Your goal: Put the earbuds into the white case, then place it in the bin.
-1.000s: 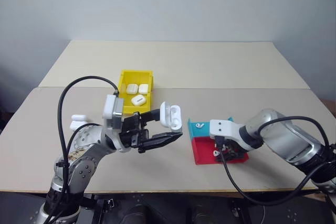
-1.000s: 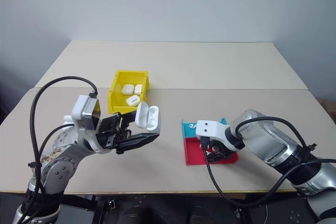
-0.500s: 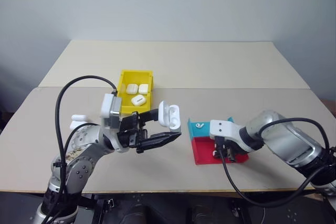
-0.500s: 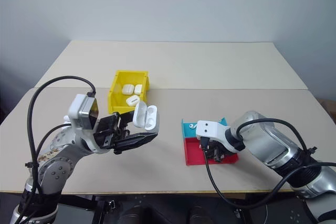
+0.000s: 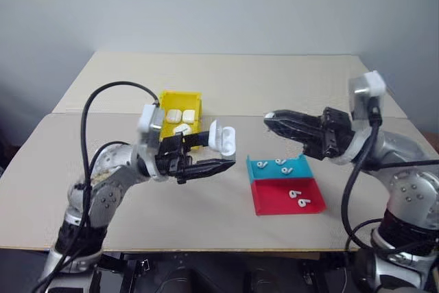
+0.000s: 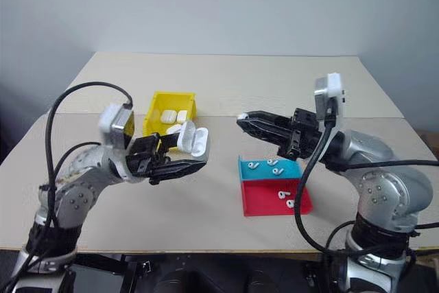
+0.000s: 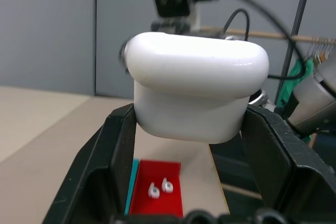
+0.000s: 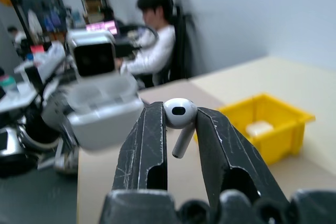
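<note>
— Left gripper (image 5: 218,152)?
— Clamped on the white case (image 5: 221,141), lid swung open, raised above the table (image 5: 206,214) at about 9 o'clock from the trays.
— Right gripper (image 5: 269,119)?
— Narrowed onto one earbud (image 8: 179,116), pinched by its head, stem hanging between the fingers (image 8: 149,145); held at 3 o'clock of the case, apart from it.
— Other earbuds?
— Three on the teal tray (image 5: 263,170), two on the red tray (image 5: 274,200).
— Bin (image 5: 180,116)?
— At 11 o'clock of the held case, with several closed cases inside.

Head stereo overhead; wrist cameras close.
</note>
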